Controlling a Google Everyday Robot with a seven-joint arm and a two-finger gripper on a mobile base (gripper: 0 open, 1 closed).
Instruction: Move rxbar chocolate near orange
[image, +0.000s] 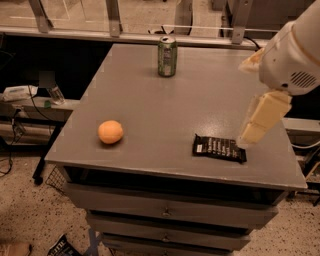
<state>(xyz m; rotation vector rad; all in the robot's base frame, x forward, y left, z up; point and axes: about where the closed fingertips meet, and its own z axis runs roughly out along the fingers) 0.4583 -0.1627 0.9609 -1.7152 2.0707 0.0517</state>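
End effector (248, 137) over rxbar chocolate (217, 148) (rt corner hidden).

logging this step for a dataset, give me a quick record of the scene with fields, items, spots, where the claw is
table: grey top, drawers below
orange: front left of the top, on its own
chocolate bar: front right, lying flat, black wrapper
soda can: upright near the far edge
claw: on the right, at the bar's right end; contact cannot be told
bar to orange: well apart, bare top between them
task state: bar not yet near the orange
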